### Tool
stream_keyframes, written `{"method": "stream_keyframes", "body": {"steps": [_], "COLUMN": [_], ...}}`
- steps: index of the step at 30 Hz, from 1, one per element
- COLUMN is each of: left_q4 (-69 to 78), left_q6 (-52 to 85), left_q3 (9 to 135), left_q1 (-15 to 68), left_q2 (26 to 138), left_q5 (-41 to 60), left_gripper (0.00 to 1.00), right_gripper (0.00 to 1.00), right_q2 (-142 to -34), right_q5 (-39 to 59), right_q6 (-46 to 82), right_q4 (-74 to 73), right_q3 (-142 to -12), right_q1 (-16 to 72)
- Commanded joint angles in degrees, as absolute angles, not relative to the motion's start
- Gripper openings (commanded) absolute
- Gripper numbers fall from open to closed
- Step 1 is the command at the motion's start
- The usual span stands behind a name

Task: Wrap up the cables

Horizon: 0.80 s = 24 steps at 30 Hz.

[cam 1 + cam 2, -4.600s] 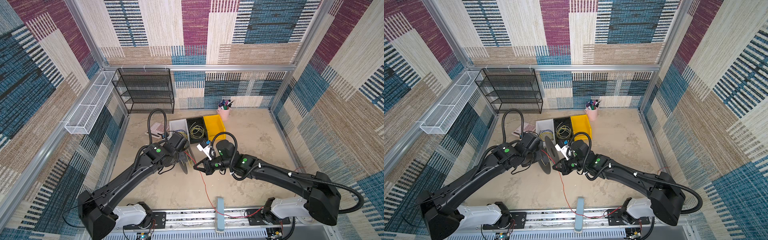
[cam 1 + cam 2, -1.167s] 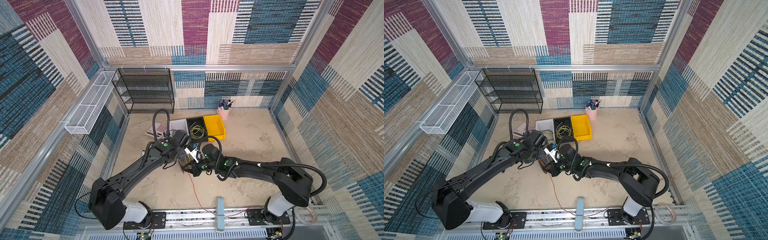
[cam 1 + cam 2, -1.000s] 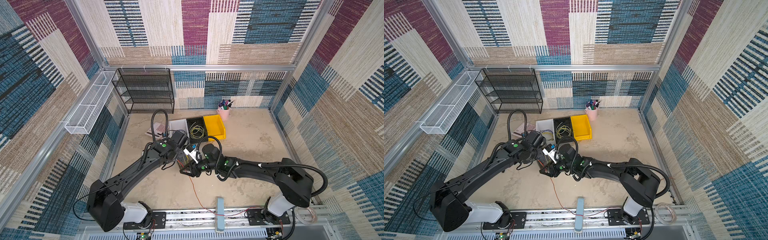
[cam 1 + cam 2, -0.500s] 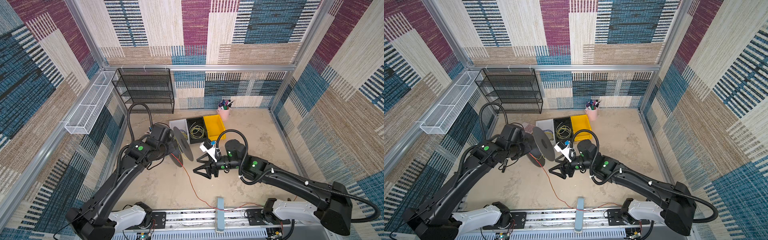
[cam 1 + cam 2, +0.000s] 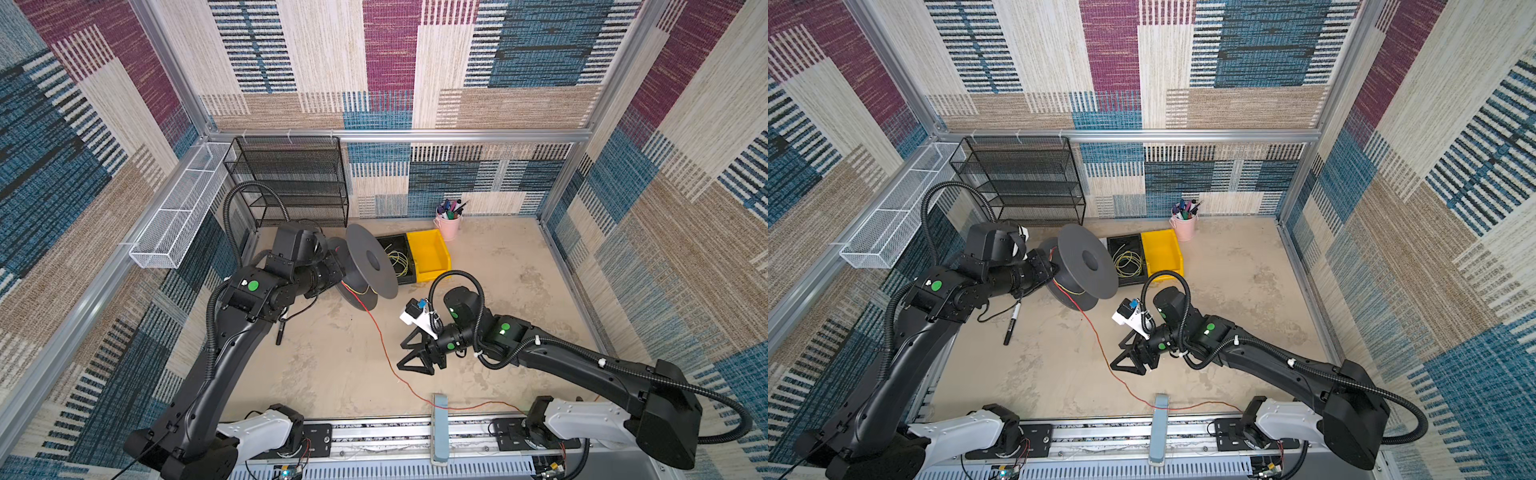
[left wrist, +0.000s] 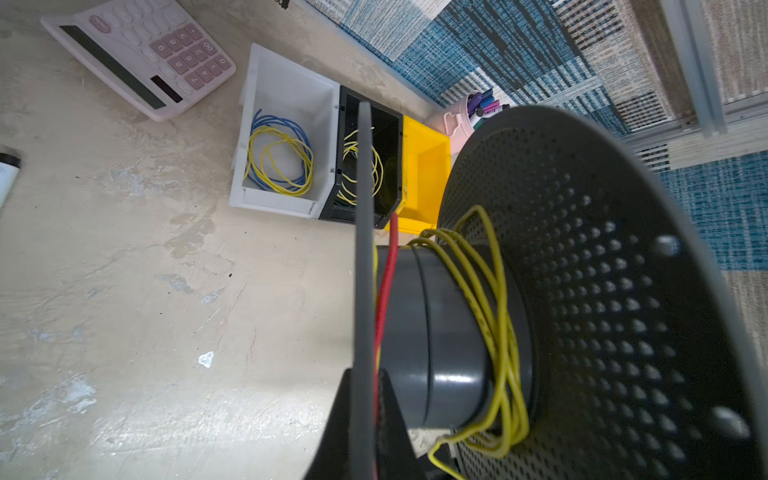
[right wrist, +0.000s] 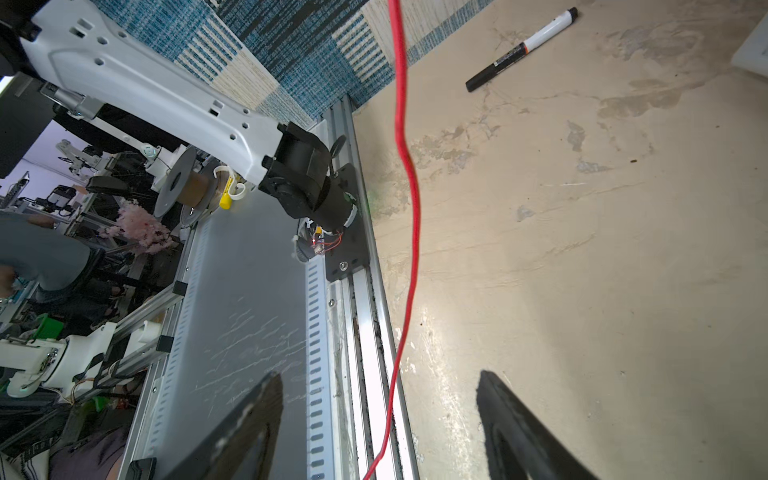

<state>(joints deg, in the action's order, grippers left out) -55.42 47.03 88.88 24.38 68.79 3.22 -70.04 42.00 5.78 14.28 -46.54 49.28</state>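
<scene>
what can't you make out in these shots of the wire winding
Thin red-orange wire, far end: lost near the right arm's base in both top views; cut by the right wrist view's edges.
Left end effector: largely hidden by the dark grey plastic spool in both top views; cropped by the left wrist view's edge.
Wound red turns: covered by the spool's flange in the left wrist view.
</scene>
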Motion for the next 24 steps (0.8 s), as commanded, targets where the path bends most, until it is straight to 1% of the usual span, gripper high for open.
{"method": "stream_keyframes", "body": {"steps": [1,4,7,13,19,22,24], "left_q4": [-52.0,-52.6,-52.3,-50.6,-49.6,-49.6,-49.6], "left_q6": [44.0,43.2,43.2,42.7,42.2,42.0,41.6], "left_q3": [91.2,92.7,92.7,92.2,92.9,92.7,92.6], "left_q1": [24.0,23.7,23.5,22.6,21.7,21.5,21.4], "left_q2": [69.1,69.3,69.3,69.3,70.0,70.0,69.7], "left_q5": [5.9,5.7,6.1,6.6,7.7,7.7,7.4], "left_gripper": [0.0,0.0,0.0,0.0,0.0,0.0,0.0], "right_gripper": [0.76,0.75,0.74,0.74,0.73,0.69,0.62], "right_q2": [-72.3,-74.4,-74.1,-72.9,-74.6,-75.5,-75.7], "right_q5": [42.6,46.5,49.3,51.3,51.7,52.1,52.4], "right_q6": [4.0,5.4,7.1,7.6,9.5,9.6,9.9], "right_q4": [11.8,9.2,6.1,5.9,2.4,2.4,2.5], "right_q3": [-47.3,-47.0,-45.1,-41.8,-38.5,-38.6,-38.4], "right_q1": [49.2,49.4,49.4,49.5,50.7,51.4,51.8]}}
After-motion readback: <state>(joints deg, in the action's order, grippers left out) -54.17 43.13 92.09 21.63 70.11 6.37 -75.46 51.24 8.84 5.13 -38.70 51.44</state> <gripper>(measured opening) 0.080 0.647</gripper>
